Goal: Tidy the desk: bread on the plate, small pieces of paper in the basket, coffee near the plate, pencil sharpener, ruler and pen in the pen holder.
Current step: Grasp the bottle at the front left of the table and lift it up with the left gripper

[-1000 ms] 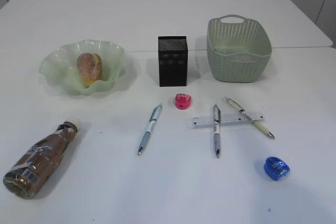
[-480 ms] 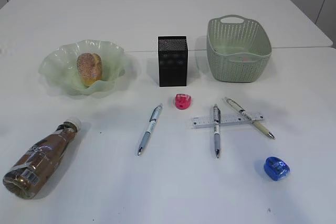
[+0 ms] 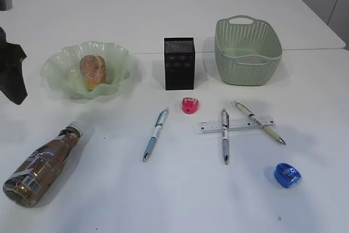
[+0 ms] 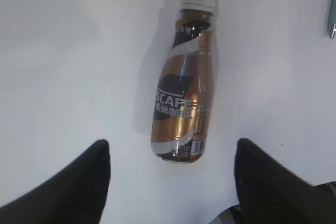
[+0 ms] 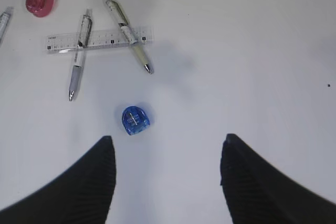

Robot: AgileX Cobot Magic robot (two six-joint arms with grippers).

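Observation:
The bread (image 3: 91, 71) lies in the plate (image 3: 54, 65) at the left. The coffee (image 3: 41, 165) lies on its side at the front left; my left gripper (image 4: 171, 144) hovers open over its base end (image 4: 181, 103). The pen holder (image 3: 179, 64) stands mid-desk, with the basket (image 3: 248, 51) to its right. Three pens (image 3: 156, 133) (image 3: 224, 135) (image 3: 258, 121) lie in front, two across the ruler (image 3: 210, 127). A pink pencil sharpener (image 3: 190, 105) and a blue one (image 3: 287, 174) lie loose. My right gripper (image 5: 168, 138) is open high up in front of the blue sharpener (image 5: 136, 120). No paper pieces show.
The dark left arm (image 3: 13, 72) hangs at the left edge beside the plate. A seam (image 3: 305, 49) runs across the desk behind the basket. Bare white desk (image 3: 109, 200) lies between the coffee and the pens.
The dark left arm has come into the exterior view at the left edge. A dark bit at the top right corner has left that view. No object has moved.

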